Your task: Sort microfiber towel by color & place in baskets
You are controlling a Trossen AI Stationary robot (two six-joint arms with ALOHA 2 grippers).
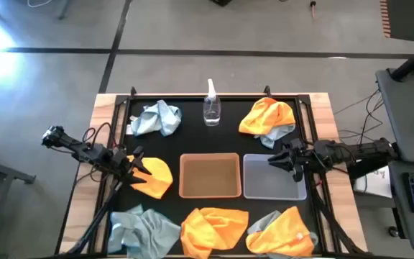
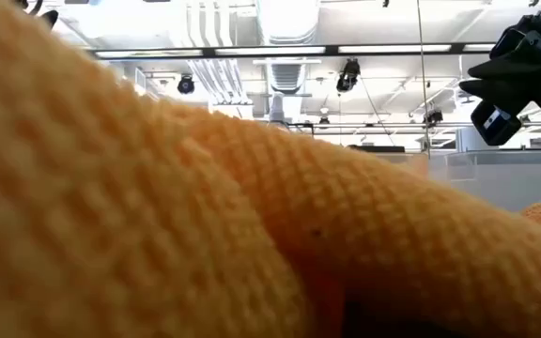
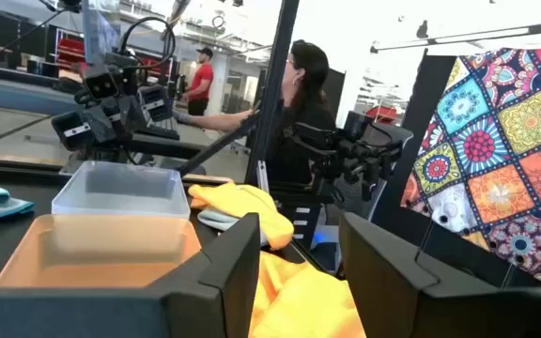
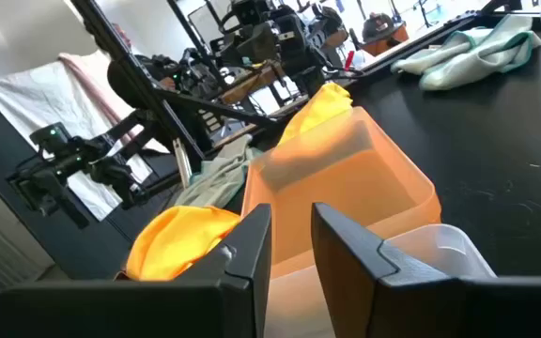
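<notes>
My left gripper (image 1: pixel 138 167) is open at the left edge of an orange microfiber towel (image 1: pixel 157 176) that lies bunched left of the tan basket (image 1: pixel 209 175). In the left wrist view, orange cloth (image 3: pixel 301 293) shows low between the two fingers. My right gripper (image 1: pixel 282 162) hangs narrowly open over the far right corner of the grey basket (image 1: pixel 272 180), with nothing between its fingers (image 4: pixel 292 211). Both baskets show nothing inside. Other towels lie crumpled on the table mat: blue-grey (image 1: pixel 155 117) and orange (image 1: pixel 267 117) at the back, blue-grey (image 1: pixel 142 226) and orange (image 1: pixel 213 229) at the front. My left gripper comes level from the table's left side. Its fingers (image 3: pixel 242 249) stand on either side of the orange towel's left edge (image 3: pixel 294 282). Whether they touch the cloth cannot be told.
A clear spray bottle (image 1: pixel 211 108) stands at the back centre. A mixed orange and grey towel (image 1: pixel 282 230) lies at the front right. In the low view an orange towel (image 2: pixel 158 216) fills most of the picture. People sit beyond the table's right side (image 3: pixel 299 94).
</notes>
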